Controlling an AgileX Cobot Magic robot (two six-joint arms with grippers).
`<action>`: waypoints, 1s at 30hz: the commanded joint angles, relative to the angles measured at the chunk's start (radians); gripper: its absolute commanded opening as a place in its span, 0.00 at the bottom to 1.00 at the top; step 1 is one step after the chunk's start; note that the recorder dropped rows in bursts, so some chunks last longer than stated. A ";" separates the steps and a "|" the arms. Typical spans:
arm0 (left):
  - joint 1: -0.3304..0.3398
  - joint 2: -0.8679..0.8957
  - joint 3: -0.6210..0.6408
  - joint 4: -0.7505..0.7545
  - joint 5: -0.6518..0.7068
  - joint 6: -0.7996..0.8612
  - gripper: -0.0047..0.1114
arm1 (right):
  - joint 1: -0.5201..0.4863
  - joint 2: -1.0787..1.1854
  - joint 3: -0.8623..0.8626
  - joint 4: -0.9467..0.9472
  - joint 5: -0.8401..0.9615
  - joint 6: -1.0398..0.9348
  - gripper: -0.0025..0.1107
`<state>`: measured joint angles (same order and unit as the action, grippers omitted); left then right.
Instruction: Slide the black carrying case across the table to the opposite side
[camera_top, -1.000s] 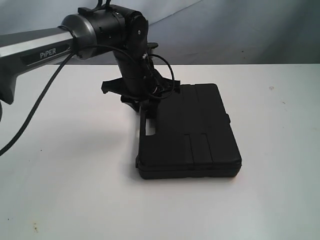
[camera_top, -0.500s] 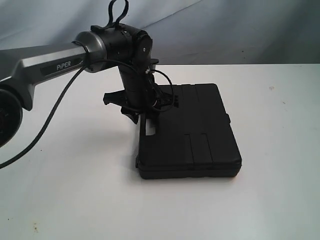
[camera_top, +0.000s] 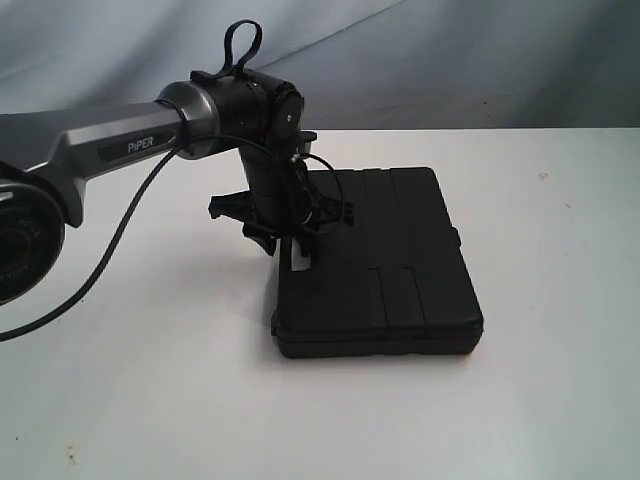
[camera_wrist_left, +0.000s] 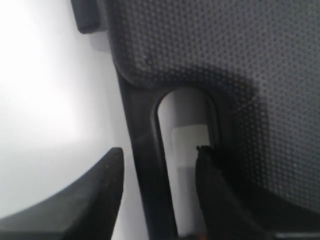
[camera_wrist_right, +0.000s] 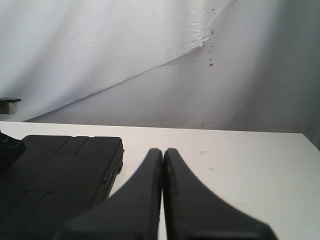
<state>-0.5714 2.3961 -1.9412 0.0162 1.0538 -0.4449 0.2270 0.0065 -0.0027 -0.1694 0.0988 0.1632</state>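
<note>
The black carrying case (camera_top: 400, 260) lies flat on the white table (camera_top: 150, 380), its handle side facing left. My left gripper (camera_top: 288, 240) points down at that handle. In the left wrist view the left gripper (camera_wrist_left: 160, 150) is open and straddles the handle bar (camera_wrist_left: 142, 150): one finger (camera_wrist_left: 95, 190) stands outside it over the table, the other finger (camera_wrist_left: 212, 185) sits in the handle slot. A gap shows on each side of the bar. My right gripper (camera_wrist_right: 163, 151) is shut and empty, apart from the case (camera_wrist_right: 55, 170), and does not show in the exterior view.
A grey cloth backdrop (camera_top: 450, 60) hangs behind the table's far edge. The left arm's cable (camera_top: 90, 290) loops over the left part of the table. White tabletop (camera_wrist_right: 240, 160) with a few small specks stretches beyond the right gripper.
The left gripper has come down slightly onto the handle. The case has stayed where it was.
</note>
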 joint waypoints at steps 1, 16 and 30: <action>0.002 0.008 -0.006 0.004 -0.015 0.013 0.43 | -0.008 -0.006 0.003 -0.001 -0.004 0.001 0.02; 0.002 0.017 -0.006 0.000 -0.025 0.013 0.05 | -0.008 -0.006 0.003 -0.001 -0.004 0.001 0.02; 0.026 0.017 -0.002 -0.030 0.006 0.027 0.04 | -0.008 -0.006 0.003 -0.001 -0.004 0.001 0.02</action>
<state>-0.5525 2.4146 -1.9412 0.0000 1.0369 -0.4480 0.2270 0.0065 -0.0027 -0.1694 0.0988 0.1632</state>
